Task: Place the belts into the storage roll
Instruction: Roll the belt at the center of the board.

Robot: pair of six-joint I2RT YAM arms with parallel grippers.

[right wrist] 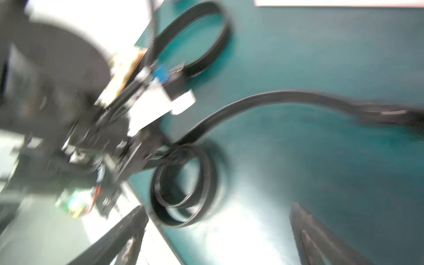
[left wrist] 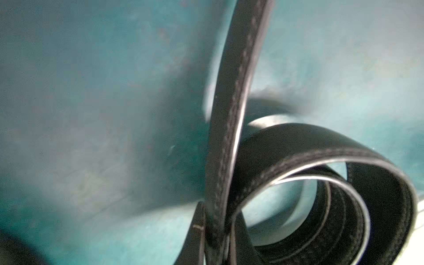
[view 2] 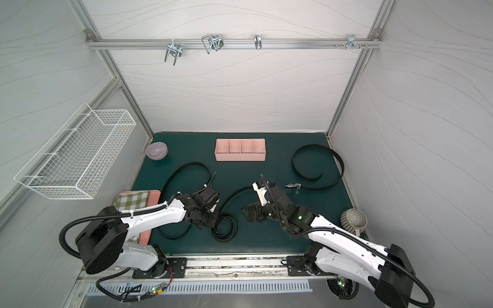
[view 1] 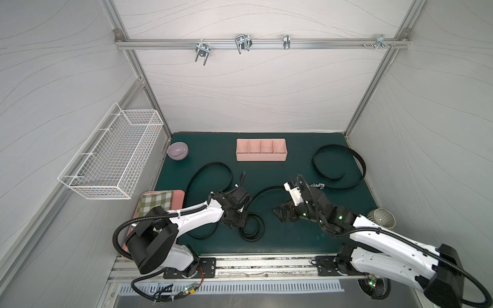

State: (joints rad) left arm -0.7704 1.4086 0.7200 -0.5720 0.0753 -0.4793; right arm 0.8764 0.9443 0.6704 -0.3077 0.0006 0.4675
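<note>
Nearest, well in front of the storage roll point(view 1: 261, 158), the left gripper point(view 1: 240, 220) is clenched on a half-coiled belt point(left wrist: 230, 119). Beside it the right gripper point(view 1: 280, 215) gapes, released. A second belt point(view 1: 213, 164) lies loose front-left of the roll and a third belt point(view 1: 360, 164) to its right — three belts, all outside its four compartments.

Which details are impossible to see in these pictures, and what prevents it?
Far end of the half-coiled belt: the right arm covers it in both top views; motion smears it in the right wrist view.
Near edge of the ribbed cup: behind the right arm in a top view.
</note>
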